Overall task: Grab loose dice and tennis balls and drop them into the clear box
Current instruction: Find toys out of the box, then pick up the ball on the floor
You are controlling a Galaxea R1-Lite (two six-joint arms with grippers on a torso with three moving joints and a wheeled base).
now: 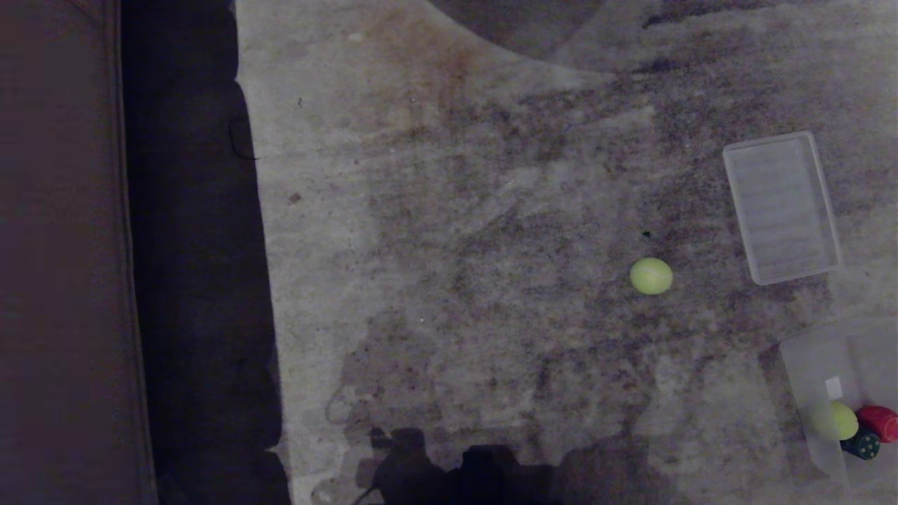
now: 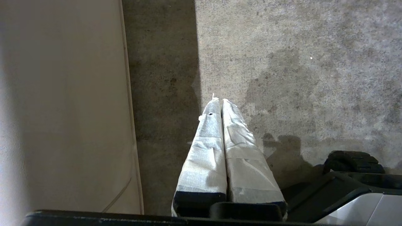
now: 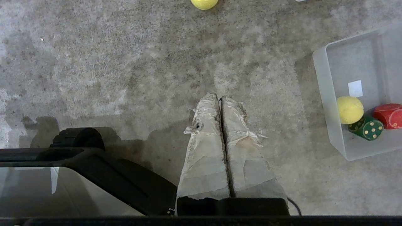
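One loose tennis ball [image 1: 651, 275] lies on the mottled carpet at mid right; its edge also shows in the right wrist view [image 3: 204, 3]. The clear box [image 1: 807, 365] sits at the lower right corner and holds a tennis ball [image 1: 838, 421], a red die [image 1: 880, 422] and a green die [image 1: 863, 444]. The right wrist view shows the same box [image 3: 323, 84] with the ball [image 3: 349, 109], green die [image 3: 366, 127] and red die [image 3: 389, 115]. My right gripper [image 3: 220, 98] hangs shut and empty over bare carpet, left of the box. My left gripper [image 2: 220, 100] is shut, empty, over carpet.
A flat ribbed clear lid [image 1: 781, 207] lies on the carpet beyond the box. A dark strip of floor [image 1: 196, 280] and a tall brown panel [image 1: 63, 252] run along the left. My base and a wheel [image 3: 78, 138] show below the grippers.
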